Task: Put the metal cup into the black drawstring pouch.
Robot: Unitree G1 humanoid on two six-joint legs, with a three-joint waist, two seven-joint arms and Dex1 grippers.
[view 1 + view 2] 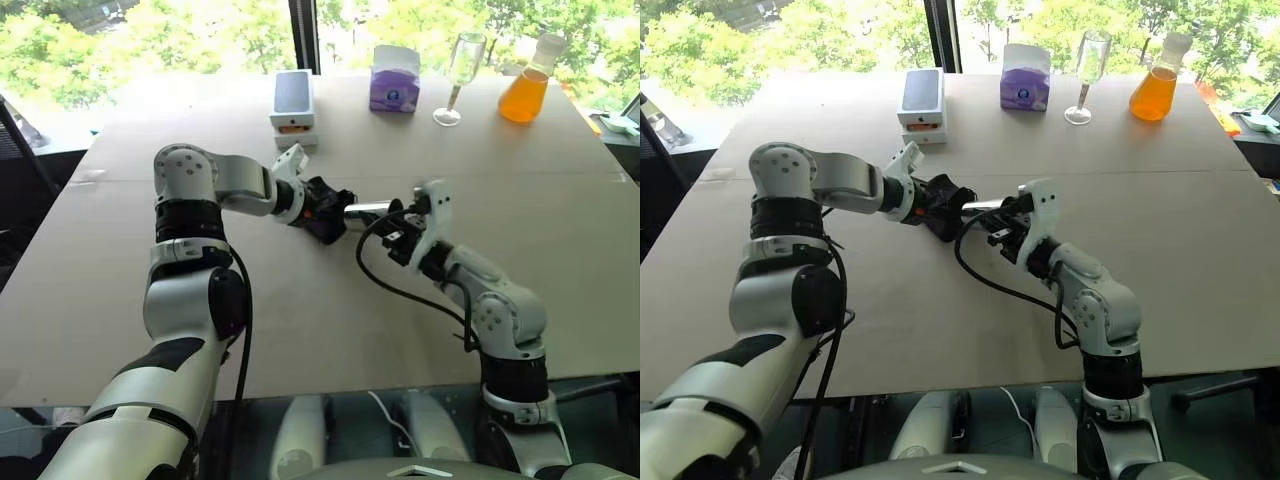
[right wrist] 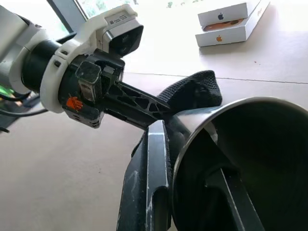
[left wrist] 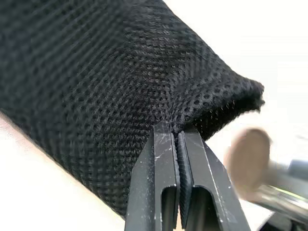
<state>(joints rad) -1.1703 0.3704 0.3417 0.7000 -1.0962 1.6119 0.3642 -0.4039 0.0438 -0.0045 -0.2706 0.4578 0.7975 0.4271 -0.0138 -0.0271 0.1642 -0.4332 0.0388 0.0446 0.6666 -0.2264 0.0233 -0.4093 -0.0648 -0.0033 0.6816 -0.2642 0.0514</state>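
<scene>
I have both arms raised over the brown table (image 1: 120, 300), meeting near its middle. My left gripper (image 3: 177, 144) is pinched fully together on a fold of the black drawstring pouch (image 1: 327, 212); in the left wrist view the two black fingers (image 3: 159, 178) press flat against each other with the fabric caught at their tips. The pouch is soft, open-weave black mesh, bunched and hanging over the table from that grip.

My right gripper (image 1: 392, 222) is clamped on the metal cup (image 1: 366, 210), one finger outside the wall and one inside the rim, as the right wrist view shows. The cup is a small, shiny steel tumbler with no handle, lying on its side in the air. Its flat base points toward the pouch, and its open mouth (image 2: 250, 163) faces back toward my right wrist. The base sits just beside the pouch's edge; I cannot tell whether they touch.
</scene>
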